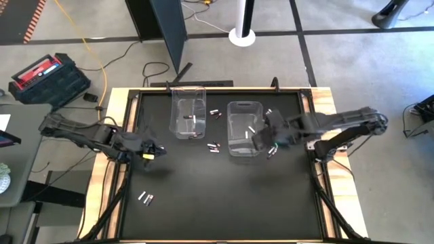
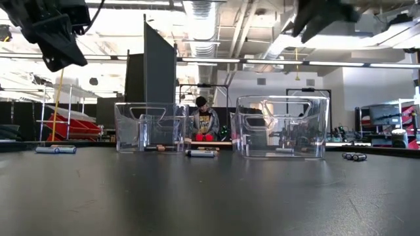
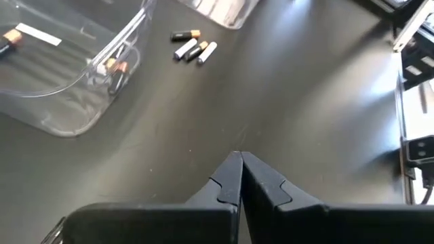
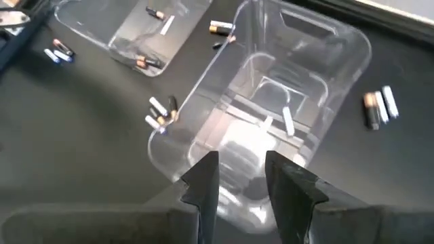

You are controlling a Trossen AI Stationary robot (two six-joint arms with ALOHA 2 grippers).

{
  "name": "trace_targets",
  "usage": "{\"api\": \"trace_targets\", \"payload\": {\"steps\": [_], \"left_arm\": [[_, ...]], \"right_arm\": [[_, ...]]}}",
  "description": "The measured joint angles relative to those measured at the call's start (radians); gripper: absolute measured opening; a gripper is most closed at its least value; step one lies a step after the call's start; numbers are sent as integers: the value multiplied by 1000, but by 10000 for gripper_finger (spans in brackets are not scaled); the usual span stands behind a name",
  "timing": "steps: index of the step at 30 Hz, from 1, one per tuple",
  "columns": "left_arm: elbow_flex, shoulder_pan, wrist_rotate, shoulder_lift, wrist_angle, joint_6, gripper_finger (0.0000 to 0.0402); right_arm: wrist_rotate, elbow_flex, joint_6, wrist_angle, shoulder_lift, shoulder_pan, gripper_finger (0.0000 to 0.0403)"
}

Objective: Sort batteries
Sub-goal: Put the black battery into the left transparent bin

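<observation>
Left hand [image 3: 240, 157] closed on nothing, raised above bare tabletop [image 1: 224, 196] left of the two clear bins [image 1: 188, 110]. Right hand [image 4: 243, 166] open, empty, over the right bin [image 4: 271, 122]. Batteries [image 1: 213, 147] scattered between bins, some inside, three lying front-left.

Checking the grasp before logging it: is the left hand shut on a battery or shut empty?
Shut empty, as far as shows. In the left wrist view the left hand has its fingers pressed together above bare table, with no battery between them.
</observation>
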Motion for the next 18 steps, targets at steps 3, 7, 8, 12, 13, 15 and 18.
{"api": "trace_targets", "payload": {"steps": [3,7,8,12,13,15,18], "left_arm": [[0,0,-1,26,3,1,2],[0,0,-5,61,4,59,2],[0,0,-13,71,3,70,2],[0,1,-118,115,4,-4,12],[0,2,-140,126,3,-21,20],[0,2,-173,151,2,-26,43],[0,3,-191,187,14,-29,89]], "right_arm": [[58,0,162,-63,11,110,137],[89,0,338,-96,71,229,136],[90,0,376,-94,95,256,136],[89,0,496,-91,200,345,136],[87,0,517,-86,227,364,136],[82,-1,542,-55,273,395,136],[82,-1,544,27,325,430,136]]}}
